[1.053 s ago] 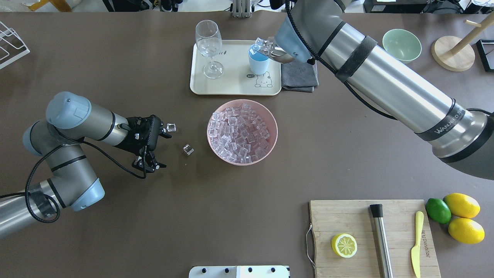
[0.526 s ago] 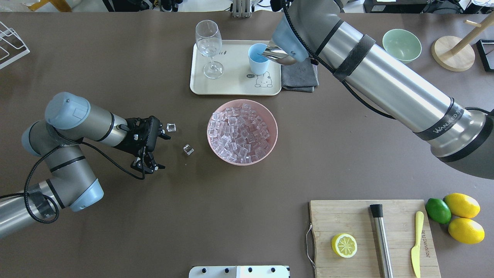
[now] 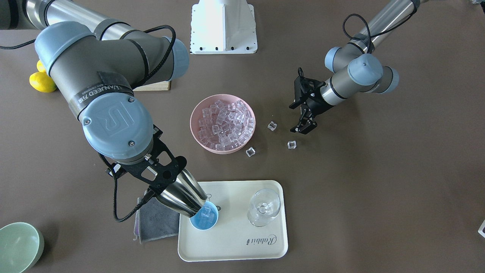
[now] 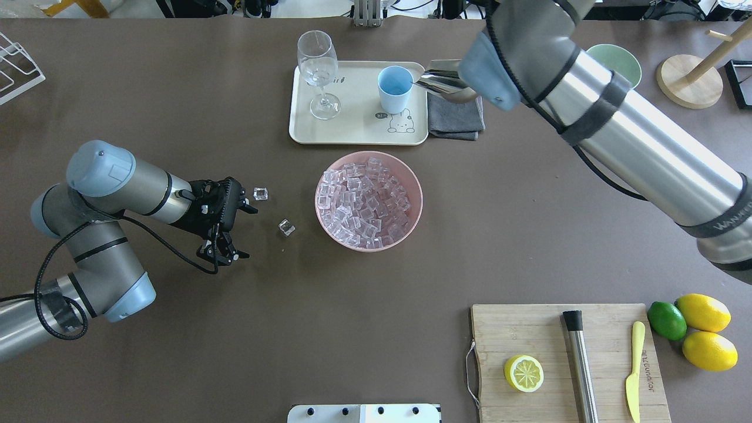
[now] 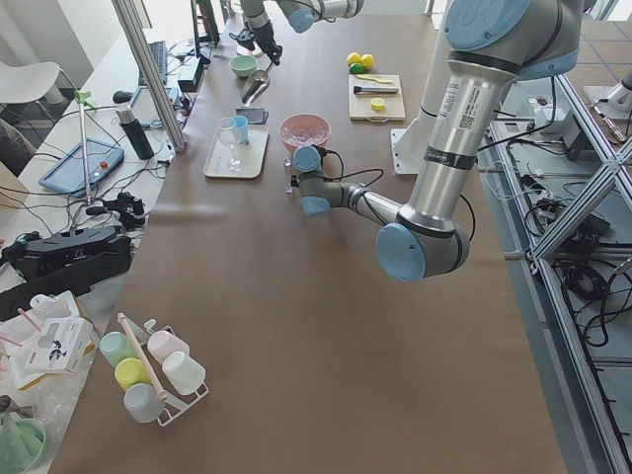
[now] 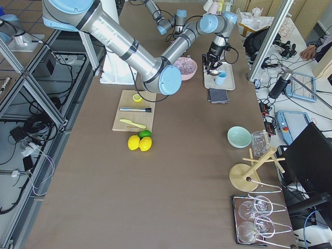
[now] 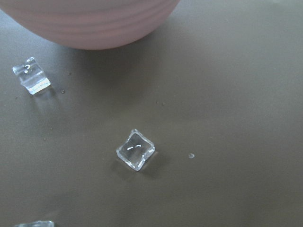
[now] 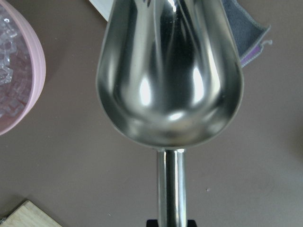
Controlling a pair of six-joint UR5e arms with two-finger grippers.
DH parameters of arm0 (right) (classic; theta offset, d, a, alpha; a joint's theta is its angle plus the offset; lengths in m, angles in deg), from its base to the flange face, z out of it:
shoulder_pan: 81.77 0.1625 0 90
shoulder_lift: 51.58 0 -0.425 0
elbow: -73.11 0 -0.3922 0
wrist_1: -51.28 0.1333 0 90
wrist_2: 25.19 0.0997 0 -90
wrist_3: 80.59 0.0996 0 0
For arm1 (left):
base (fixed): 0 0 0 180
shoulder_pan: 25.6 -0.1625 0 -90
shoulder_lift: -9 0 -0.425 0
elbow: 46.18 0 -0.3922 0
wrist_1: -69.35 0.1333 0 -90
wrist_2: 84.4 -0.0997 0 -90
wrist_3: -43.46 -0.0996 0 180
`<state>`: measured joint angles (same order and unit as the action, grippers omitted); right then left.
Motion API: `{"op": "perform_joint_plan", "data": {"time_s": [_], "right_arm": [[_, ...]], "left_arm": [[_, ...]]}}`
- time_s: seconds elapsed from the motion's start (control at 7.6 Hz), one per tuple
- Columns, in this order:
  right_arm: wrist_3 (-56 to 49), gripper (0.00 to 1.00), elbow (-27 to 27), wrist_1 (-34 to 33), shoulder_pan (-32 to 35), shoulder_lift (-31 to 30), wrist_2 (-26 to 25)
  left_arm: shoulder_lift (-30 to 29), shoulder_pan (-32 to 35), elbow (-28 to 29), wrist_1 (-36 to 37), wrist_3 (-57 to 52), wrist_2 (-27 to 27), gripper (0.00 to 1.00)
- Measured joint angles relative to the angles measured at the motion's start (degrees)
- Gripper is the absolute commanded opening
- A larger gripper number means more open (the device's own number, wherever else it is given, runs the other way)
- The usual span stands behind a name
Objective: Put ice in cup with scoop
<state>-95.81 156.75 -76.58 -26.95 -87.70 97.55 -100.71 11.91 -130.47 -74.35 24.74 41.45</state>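
Though empty, scoop (image 4: 442, 83) seemingly at cup (image 4: 394, 89)

Robotics lab: aluminium framing (image 5: 148, 71), trailing cables (image 6: 32, 124), a monitor (image 6: 307, 155) alongside.

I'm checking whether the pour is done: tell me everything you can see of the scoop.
The scoop is shiny stainless steel: a rounded, tapered bowl on a thin tubular handle. The wrist view shows the bowl empty and mirror-bright. The right hand grips the handle, holding the scoop tilted with its mouth down toward the blue cup on the tray. In the front view its lip is at the cup's rim; contact I cannot tell. Ice lies in the cup.
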Motion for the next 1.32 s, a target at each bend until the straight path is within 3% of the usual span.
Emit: {"op": "perform_joint_plan", "data": {"time_s": [0.39, 0.66, 0.92, 1.05, 1.32], "right_arm": [[10.9, 0.0, 24.73, 1.67, 5.13, -23.19, 4.27], [21.68, 0.0, 32.45, 8.76, 8.89, -39.03, 7.66], [28.84, 0.0, 34.25, 24.36, 12.67, -55.58, 8.68], [32.48, 0.0, 32.7, 31.89, 13.52, -60.75, 9.14], [41.27, 0.0, 26.9, 45.24, 14.01, -65.1, 9.54]], "left_arm": [[0.03, 0.43, 0.0, 0.01, 0.0, 0.83, 0.99], [0.11, 3.04, 0.0, 0.72, 0.04, 5.49, 0.99], [1.03, 7.84, -1.0, 4.29, 0.15, 12.68, 0.99], [2.45, 9.39, -4.0, 7.32, 0.17, 14.47, 0.99], [6.27, 12.06, -14.35, 20.61, 0.17, 15.4, 0.99]]}}
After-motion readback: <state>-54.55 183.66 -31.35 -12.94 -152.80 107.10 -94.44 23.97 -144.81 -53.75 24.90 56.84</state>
